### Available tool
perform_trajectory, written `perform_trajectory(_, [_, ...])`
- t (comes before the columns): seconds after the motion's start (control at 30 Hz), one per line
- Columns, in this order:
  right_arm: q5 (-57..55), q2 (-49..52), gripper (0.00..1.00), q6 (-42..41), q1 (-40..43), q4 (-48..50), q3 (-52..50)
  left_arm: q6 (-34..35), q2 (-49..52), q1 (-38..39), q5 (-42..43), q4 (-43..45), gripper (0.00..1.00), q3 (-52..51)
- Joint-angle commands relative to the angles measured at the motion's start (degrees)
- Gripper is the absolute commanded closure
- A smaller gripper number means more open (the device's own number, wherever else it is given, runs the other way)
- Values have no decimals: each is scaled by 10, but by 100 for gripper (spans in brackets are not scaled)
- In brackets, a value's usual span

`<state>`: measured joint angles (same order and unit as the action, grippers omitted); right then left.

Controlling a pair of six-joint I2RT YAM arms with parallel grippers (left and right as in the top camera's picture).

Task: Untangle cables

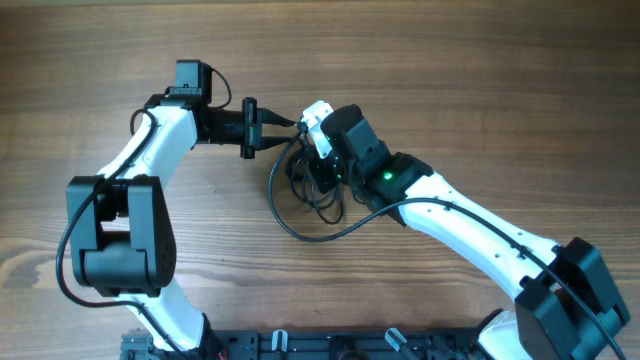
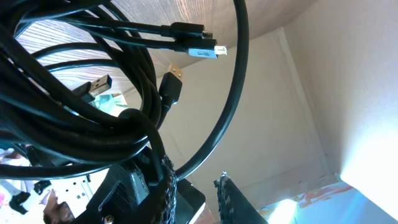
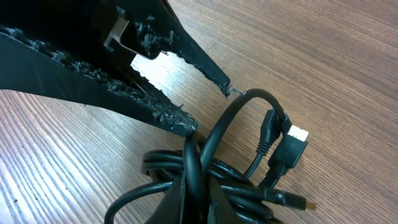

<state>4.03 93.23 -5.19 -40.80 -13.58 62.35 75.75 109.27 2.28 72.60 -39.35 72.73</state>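
Note:
The cables (image 1: 300,185) hang as a tangled black bundle above the wooden table (image 1: 480,80), between the two arms. My right gripper (image 1: 320,172) comes in from the right and is shut on strands of the cables (image 3: 236,180); in the right wrist view its fingertips (image 3: 186,199) pinch one loop. My left gripper (image 1: 283,127) points right at the bundle's upper edge. Its jaws stand a little apart in the left wrist view (image 2: 194,174), with nothing seen between them. The cables (image 2: 74,99) press against the outside of its left finger (image 2: 158,193). Small plugs (image 2: 202,51) stick out.
In the right wrist view, the left gripper (image 3: 208,107) reaches in from the upper left, just above a loop and a plug (image 3: 292,146). A long black strand (image 1: 330,232) curves toward the near side. The arms' mounting rail (image 1: 300,345) runs along the near edge.

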Motion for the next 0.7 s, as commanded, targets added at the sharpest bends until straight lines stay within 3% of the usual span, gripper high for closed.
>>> perform_trajectory(0.0, [-17,4,95,-8,0,23,5,-8,-6,2,13,-3,76,5])
perform_trajectory(0.37, [-51,4,95,-7,3,26,5,-16,-6,2,14,-3,83,5])
perform_trajectory(0.67, [26,4,94,3,3,26,5,-16,-6,2,13,-3,75,5])
